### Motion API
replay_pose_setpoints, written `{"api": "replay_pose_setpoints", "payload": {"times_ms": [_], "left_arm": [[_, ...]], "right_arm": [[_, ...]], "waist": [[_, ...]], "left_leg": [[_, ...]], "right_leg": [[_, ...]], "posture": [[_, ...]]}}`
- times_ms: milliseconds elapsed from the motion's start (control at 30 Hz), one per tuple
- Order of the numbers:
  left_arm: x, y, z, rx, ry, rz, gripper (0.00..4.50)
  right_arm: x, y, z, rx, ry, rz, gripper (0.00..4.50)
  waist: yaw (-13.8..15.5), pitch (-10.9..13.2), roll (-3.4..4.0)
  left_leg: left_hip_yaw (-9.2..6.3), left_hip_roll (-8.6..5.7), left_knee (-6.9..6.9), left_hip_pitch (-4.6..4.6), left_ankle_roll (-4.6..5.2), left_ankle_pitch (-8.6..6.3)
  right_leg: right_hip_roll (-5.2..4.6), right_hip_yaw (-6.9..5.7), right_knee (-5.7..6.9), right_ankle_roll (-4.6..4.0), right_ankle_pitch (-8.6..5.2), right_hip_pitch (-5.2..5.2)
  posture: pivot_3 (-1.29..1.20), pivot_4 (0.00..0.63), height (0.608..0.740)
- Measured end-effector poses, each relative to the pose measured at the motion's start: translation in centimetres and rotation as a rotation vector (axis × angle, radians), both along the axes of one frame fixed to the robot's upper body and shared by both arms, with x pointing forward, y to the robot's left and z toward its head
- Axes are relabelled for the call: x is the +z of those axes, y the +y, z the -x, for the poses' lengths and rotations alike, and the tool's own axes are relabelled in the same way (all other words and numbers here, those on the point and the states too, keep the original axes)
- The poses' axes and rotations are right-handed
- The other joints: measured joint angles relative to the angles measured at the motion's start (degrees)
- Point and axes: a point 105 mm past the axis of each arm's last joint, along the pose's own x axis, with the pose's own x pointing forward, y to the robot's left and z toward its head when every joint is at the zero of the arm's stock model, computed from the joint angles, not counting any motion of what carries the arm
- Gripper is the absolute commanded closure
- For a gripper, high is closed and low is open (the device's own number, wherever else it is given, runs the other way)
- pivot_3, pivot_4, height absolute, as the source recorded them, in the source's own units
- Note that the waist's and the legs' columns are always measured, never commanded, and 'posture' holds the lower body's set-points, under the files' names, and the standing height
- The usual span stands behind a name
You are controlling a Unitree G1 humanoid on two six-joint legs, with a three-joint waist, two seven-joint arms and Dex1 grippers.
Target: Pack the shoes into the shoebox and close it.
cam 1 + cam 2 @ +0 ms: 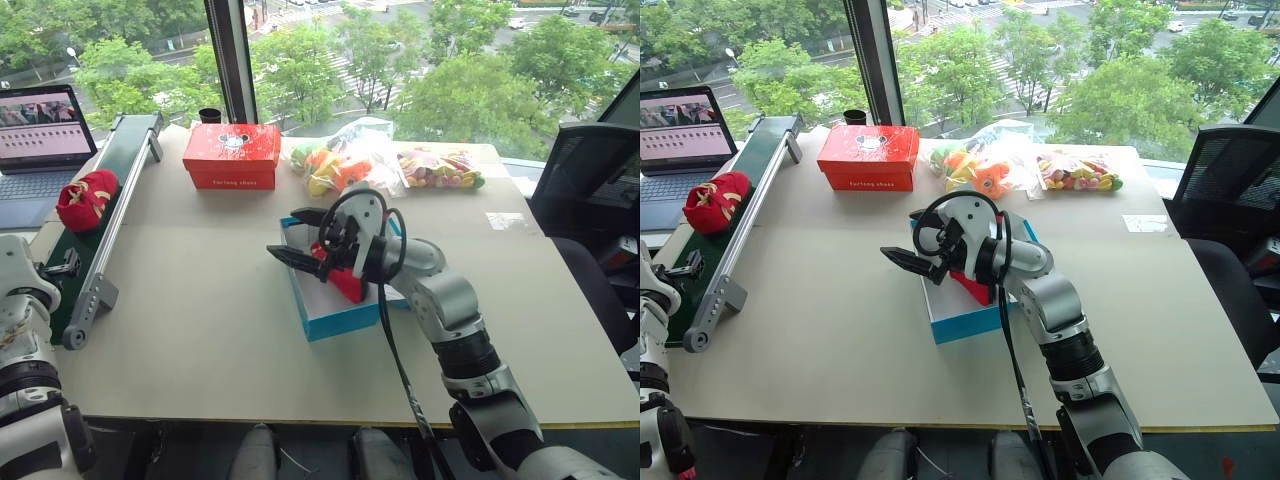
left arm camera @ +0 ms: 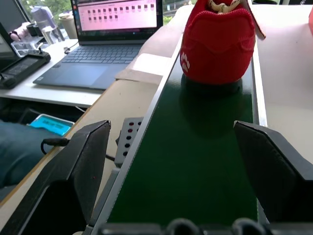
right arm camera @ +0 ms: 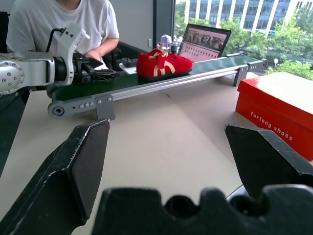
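Left pincer (image 3: 93, 72) spread, empty, lined up along conveyor (image 1: 120, 200) at 9 o'clock of desk (image 1: 200, 330), likely to take red shoe (image 1: 86, 198) riding there. Right pincer (image 1: 292, 236) spread, empty, hung over blue shoebox (image 1: 335, 318) mid-desk; second shoe (image 1: 345, 283) already inside.

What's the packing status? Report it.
Done: one red shoe already lies in the open blue shoebox, beneath the open, empty right end effector.
In hand: the left end effector, open and empty, is lined up on the conveyor facing the second shoe, not yet gripping it.
Left: grasp that shoe, put it in the box, close the lid.
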Motion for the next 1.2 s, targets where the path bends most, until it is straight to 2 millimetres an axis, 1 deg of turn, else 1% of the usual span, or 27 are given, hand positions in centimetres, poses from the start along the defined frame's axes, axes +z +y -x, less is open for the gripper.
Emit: {"api": "replay_pose_setpoints", "payload": {"times_ms": [433,533,567,633,767,833,867,900,967,1000,1033,1067,1133,1200], "left_arm": [[-1.5,-0.6,-0.2,-0.039,0.041,0.009,0.23],[-2.0,-0.4,0.1,-0.039,0.057,0.021,0.99],[-2.0,-0.3,0.1,-0.046,0.058,0.023,1.38],[-1.9,-0.3,0.2,-0.055,0.057,0.025,1.85],[-1.9,0.0,0.4,-0.046,0.057,0.032,1.9],[-1.3,-0.3,-0.1,-0.053,0.028,0.041,1.9],[-0.7,-1.0,-0.7,-0.072,-0.003,0.049,1.9],[0.4,-2.5,-1.8,-0.117,-0.067,0.066,1.9],[2.3,-5.0,-3.2,-0.193,-0.151,0.08,1.9],[4.1,-7.9,-4.4,-0.284,-0.217,0.084,1.9],[5.3,-10.3,-5.1,-0.352,-0.258,0.09,1.9],[6.1,-12.4,-5.5,-0.41,-0.283,0.098,1.9],[7.3,-18.3,-6.2,-0.542,-0.281,0.119,1.9],[7.2,-22.5,-6.4,-0.629,-0.251,0.152,1.9]], "right_arm": [[0.2,-0.4,0.1,-0.007,-0.004,0.014,0.01],[0.1,-0.4,0.1,-0.008,0.001,0.016,0.0],[0.1,-0.4,0.0,-0.011,0.006,0.017,0.0],[0.0,-0.4,0.0,-0.012,0.013,0.019,0.0],[-0.1,-0.5,0.0,-0.014,0.015,0.023,0.0],[0.0,-0.5,0.0,-0.012,0.025,0.015,0.0],[0.1,-0.5,0.0,-0.009,0.047,-0.006,0.0],[0.4,-0.6,-0.1,-0.01,0.092,-0.049,0.0],[1.0,-0.6,-0.3,-0.005,0.142,-0.101,0.0],[2.0,-0.1,-0.1,0.026,0.181,-0.153,0.0],[2.6,-0.2,-0.2,0.029,0.212,-0.191,0.0],[3.1,-0.6,-0.5,0.019,0.237,-0.218,0.0],[4.1,-1.5,-2.0,-0.042,0.35,-0.307,0.0],[5.0,-2.0,-2.9,-0.07,0.404,-0.376,0.0]], "waist": [[0.0,0.0,0.0],[-0.1,0.0,0.0],[0.0,0.0,0.0],[0.0,0.0,0.0],[0.2,0.0,0.0],[0.4,0.0,-0.04],[0.7,0.0,-0.04],[1.2,0.0,-0.05],[1.7,0.0,-0.06],[1.7,0.0,-0.07],[1.7,0.0,-0.07],[1.8,0.0,-0.08],[1.7,0.0,-0.08],[1.5,0.0,-0.08]], "left_leg": [[0.0,0.0,0.01,0.0,-0.01,0.01],[0.0,0.0,0.0,0.0,-0.01,0.01],[0.0,0.0,0.0,0.0,-0.01,0.01],[0.0,0.0,0.0,0.05,-0.01,0.01],[-0.01,0.01,0.01,0.05,-0.05,0.08],[-0.02,0.01,0.02,0.04,-0.05,0.11],[-0.02,0.01,0.03,0.03,-0.06,0.11],[-0.04,0.01,0.04,-0.01,-0.09,0.13],[-0.07,0.01,0.07,-0.05,-0.16,0.18],[-0.07,0.0,0.08,-0.06,-0.18,0.19],[-0.08,0.0,0.07,-0.06,-0.18,0.19],[-0.09,-0.04,0.08,-0.06,-0.18,0.19],[-0.1,-0.06,0.08,-0.04,-0.17,0.19],[-0.1,-0.04,0.06,-0.01,-0.17,0.19]], "right_leg": [[0.0,-0.01,0.02,0.0,0.0,-0.01],[0.0,-0.01,0.03,0.0,0.0,-0.02],[0.0,-0.02,0.05,0.0,0.0,-0.02],[0.0,-0.02,0.11,0.0,-0.01,-0.01],[0.01,-0.05,0.12,0.0,-0.01,-0.01],[0.01,-0.06,0.12,-0.01,-0.01,0.0],[0.0,-0.06,0.13,-0.01,0.0,0.01],[-0.01,-0.07,0.15,-0.02,0.0,0.02],[-0.01,-0.09,0.17,-0.03,0.01,0.02],[-0.02,-0.08,0.17,-0.05,0.02,0.03],[-0.03,-0.08,0.16,-0.06,0.03,0.07],[-0.07,-0.08,0.17,-0.06,0.03,0.08],[-0.08,-0.07,0.2,-0.06,0.04,0.09],[-0.04,-0.05,0.2,-0.07,0.03,0.05]], "posture": [[0.0,0.15,0.739],[0.0,0.15,0.739],[0.0,0.15,0.739],[0.0,0.15,0.739],[0.0,0.15,0.739],[0.0,0.15,0.739],[0.0,0.15,0.739],[0.0,0.15,0.739],[0.0,0.15,0.739],[0.0,0.15,0.739],[0.0,0.15,0.739],[0.0,0.15,0.739],[0.0,0.15,0.739],[0.0,0.15,0.739]]}}
